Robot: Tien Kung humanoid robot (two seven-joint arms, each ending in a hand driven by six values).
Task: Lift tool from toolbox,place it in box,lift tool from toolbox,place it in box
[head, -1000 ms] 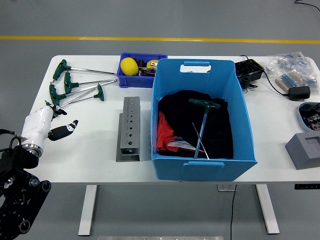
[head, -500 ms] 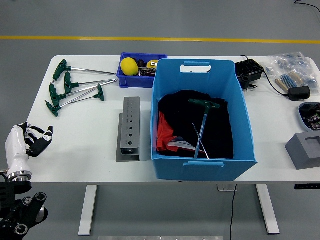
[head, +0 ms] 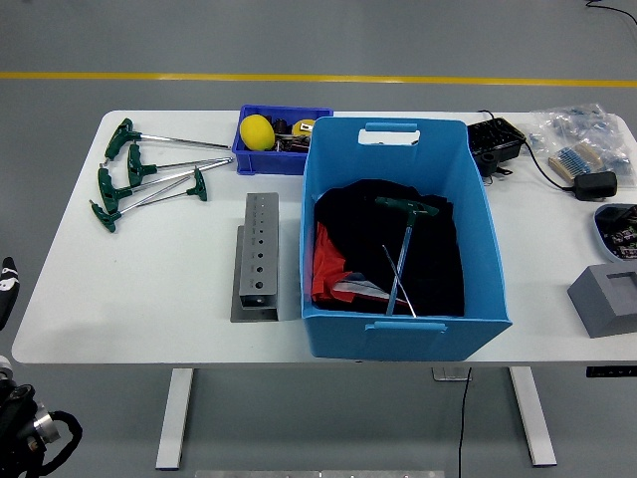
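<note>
1. The big blue box (head: 406, 239) holds a green-handled tool and a metal rod on dark cloth.
2. Five more tools (head: 139, 169) lie left of the box.
3. The left hand (head: 6, 284) peeks in far left of the box; I cannot tell if it is open.

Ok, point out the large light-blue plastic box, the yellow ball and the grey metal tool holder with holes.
large light-blue plastic box (head: 402, 337): head view, on its near wall.
yellow ball (head: 257, 130): head view, on its middle.
grey metal tool holder (head: 259, 254): head view, on its holed top face.

Only a black-and-white sliver of the left hand (head: 6, 287) and black, ring-jointed arm hardware show.
</note>
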